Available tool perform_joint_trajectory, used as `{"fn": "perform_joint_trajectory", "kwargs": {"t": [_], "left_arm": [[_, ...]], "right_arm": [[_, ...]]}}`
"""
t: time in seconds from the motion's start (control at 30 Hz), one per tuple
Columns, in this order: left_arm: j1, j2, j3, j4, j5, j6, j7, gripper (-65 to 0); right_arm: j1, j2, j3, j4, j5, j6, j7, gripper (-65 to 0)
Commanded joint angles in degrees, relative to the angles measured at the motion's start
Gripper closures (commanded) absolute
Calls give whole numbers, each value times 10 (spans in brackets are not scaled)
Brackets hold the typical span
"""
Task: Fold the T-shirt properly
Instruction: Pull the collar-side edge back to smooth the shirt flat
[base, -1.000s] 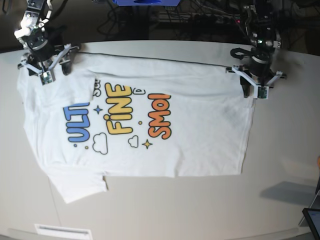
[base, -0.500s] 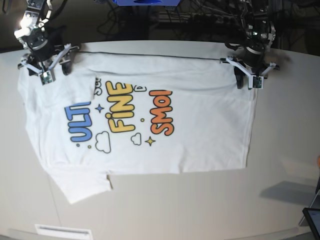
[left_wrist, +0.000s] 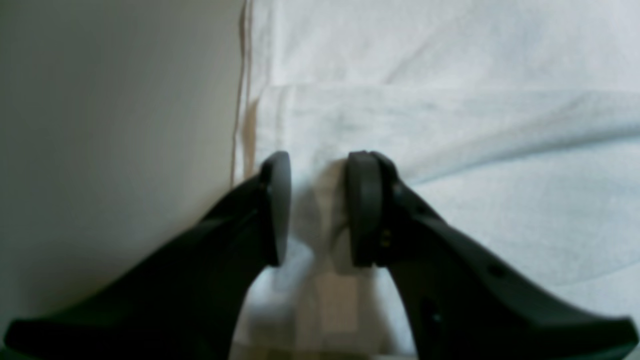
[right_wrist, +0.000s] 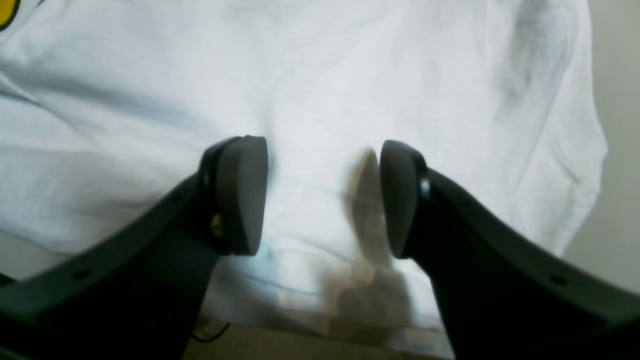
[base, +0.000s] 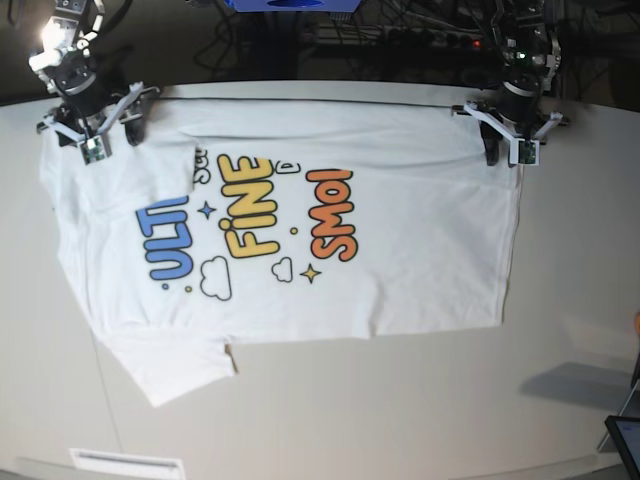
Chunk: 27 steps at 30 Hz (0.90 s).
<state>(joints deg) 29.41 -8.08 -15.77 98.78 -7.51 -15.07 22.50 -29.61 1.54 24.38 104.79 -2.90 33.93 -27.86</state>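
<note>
The white T-shirt (base: 400, 260) lies print up on the table, with "ULTRA", "FINE" and "SMOL" showing. One sleeve is folded over the end of "ULTRA"; the other sleeve (base: 180, 365) sticks out at the front left. My left gripper (base: 510, 148) pinches the shirt's far right corner by the hem. In the left wrist view (left_wrist: 318, 210) cloth (left_wrist: 450, 125) bunches between the narrow jaws. My right gripper (base: 92, 140) holds the far left corner near the shoulder. The right wrist view (right_wrist: 324, 197) shows cloth (right_wrist: 350, 75) between its fingers. The far edge runs taut between both grippers.
The pale table (base: 400, 410) curves away at front and right. A dark screen corner (base: 625, 440) sits at the front right, a white strip (base: 125, 462) at the front left. Cables and dark gear (base: 400, 40) lie behind the far edge.
The whole shirt has slid right and toward the far edge. My left gripper moved back and to the right with the hem corner; the right gripper shifted slightly back.
</note>
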Motion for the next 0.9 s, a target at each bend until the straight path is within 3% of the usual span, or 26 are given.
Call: {"fn": "perform_joint_trajectory", "kwargs": {"t": [0.0, 0.73, 0.87], "left_arm": [[5, -4, -4, 2, 21, 7, 34, -197], [-3, -3, -6, 115, 15, 9, 38, -198], [-36, -1, -28, 146, 15, 9, 105, -202]], "right_arm": [[-9, 1, 3, 1, -24, 3, -32, -345], [35, 3, 2, 89, -23, 5, -88, -345], [69, 14, 2, 96, -23, 5, -88, -345]]}}
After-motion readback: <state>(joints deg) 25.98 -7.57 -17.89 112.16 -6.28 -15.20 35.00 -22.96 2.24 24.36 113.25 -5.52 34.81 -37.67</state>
